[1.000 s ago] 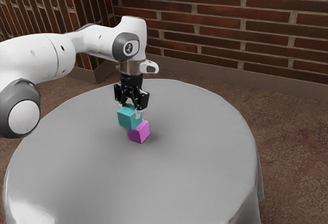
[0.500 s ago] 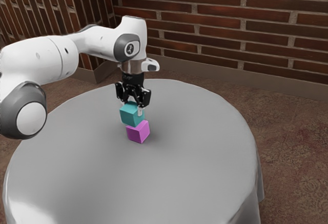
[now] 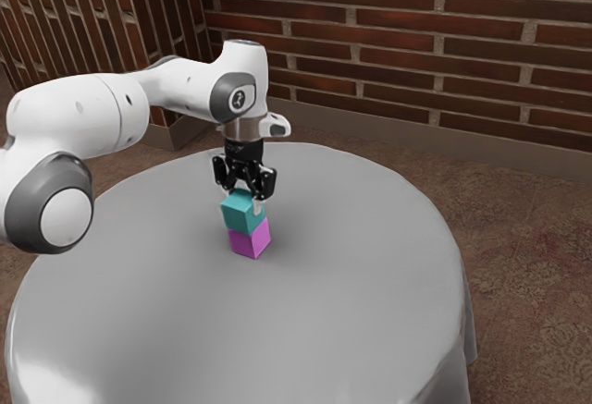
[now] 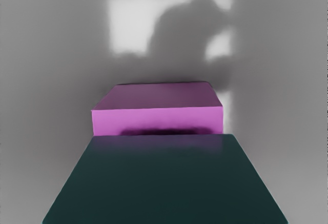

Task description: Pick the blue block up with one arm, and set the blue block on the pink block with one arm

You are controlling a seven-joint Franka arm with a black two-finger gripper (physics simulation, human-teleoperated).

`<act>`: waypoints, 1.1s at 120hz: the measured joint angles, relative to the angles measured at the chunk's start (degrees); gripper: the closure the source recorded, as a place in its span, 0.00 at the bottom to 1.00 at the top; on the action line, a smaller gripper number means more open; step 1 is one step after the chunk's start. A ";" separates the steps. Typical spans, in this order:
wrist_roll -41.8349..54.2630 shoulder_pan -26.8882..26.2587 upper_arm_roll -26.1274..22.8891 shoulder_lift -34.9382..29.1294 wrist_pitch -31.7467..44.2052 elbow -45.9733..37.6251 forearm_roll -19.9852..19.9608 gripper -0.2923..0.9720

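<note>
blue block has lowered over pink block, clamped by pincer.

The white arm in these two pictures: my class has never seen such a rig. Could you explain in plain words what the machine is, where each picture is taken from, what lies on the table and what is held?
The machine is a white robot arm in a computer simulation, ending in a black two-finger gripper. One picture comes from a camera at the arm's side, the other from a camera on the arm's hand, looking down. On the round grey table lies a pink block. The gripper is shut on a blue block, held right on top of the pink one. In the hand camera the blue block is the dark shape nearest, with the pink block beyond it.
</note>
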 joint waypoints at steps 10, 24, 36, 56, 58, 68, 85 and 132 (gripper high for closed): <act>-0.05 0.00 0.00 0.13 0.45 0.28 0.00 0.46; -0.11 0.06 0.00 0.26 0.84 0.29 -0.01 0.46; -0.13 0.28 0.01 0.53 1.03 0.29 -0.01 0.46; -0.17 0.32 0.00 0.91 1.35 0.29 -0.08 0.43; -0.16 0.32 0.02 0.91 1.37 0.29 -0.09 0.42; -0.15 0.33 0.01 0.93 1.50 0.29 -0.12 0.36; -0.13 0.34 0.02 0.86 1.58 0.29 -0.15 0.30; 1.29 2.97 -0.70 -12.13 0.51 -8.54 -1.34 0.24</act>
